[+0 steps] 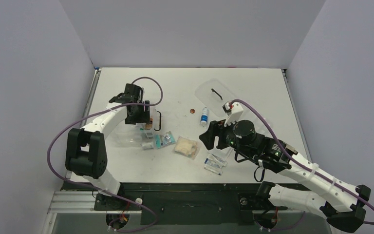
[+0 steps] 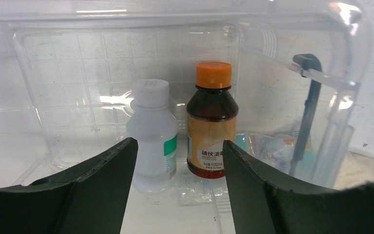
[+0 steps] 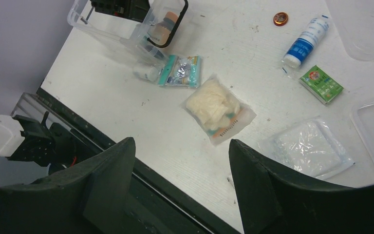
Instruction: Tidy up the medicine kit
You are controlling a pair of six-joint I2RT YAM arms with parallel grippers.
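**Top external view.** The white table [image 1: 175, 92] is sitting inside an enclosure of plain pale grey walls [image 1: 190, 29], with a dark frame running along its near edge. The left tool [image 1: 145, 123] is reaching into the medicine kit [image 1: 124, 139], which is standing upright at the table's left. The right tool [image 1: 213, 137] is hovering above the table's right half. A cotton pack [image 1: 187, 146] is lying just to its left, a gauze packet [image 1: 215, 163] just nearer the arm bases, and a blue-and-white tube [image 1: 204, 117] just beyond it. The clear lid [image 1: 214, 92] is resting farther beyond.

**Left wrist view.** The left tool [image 2: 179, 146] is standing with its jaws spread and is gripping nothing. Directly ahead of it, inside the medicine kit [image 2: 78, 58], a white bottle [image 2: 151, 131] and a brown bottle [image 2: 212, 122] with an orange cap are standing upright side by side. A black clip [image 2: 307, 107] is hanging ahead and to the right.

**Right wrist view.** The right tool [image 3: 181, 144] is also standing wide apart and empty, above the table [image 3: 126, 107], whose white surface is showing small dark specks. The cotton pack is lying just ahead, the gauze packet ahead and right, and a green sachet [image 3: 321, 84] beyond that. The medicine kit [image 3: 126, 31] is standing far ahead to the left.
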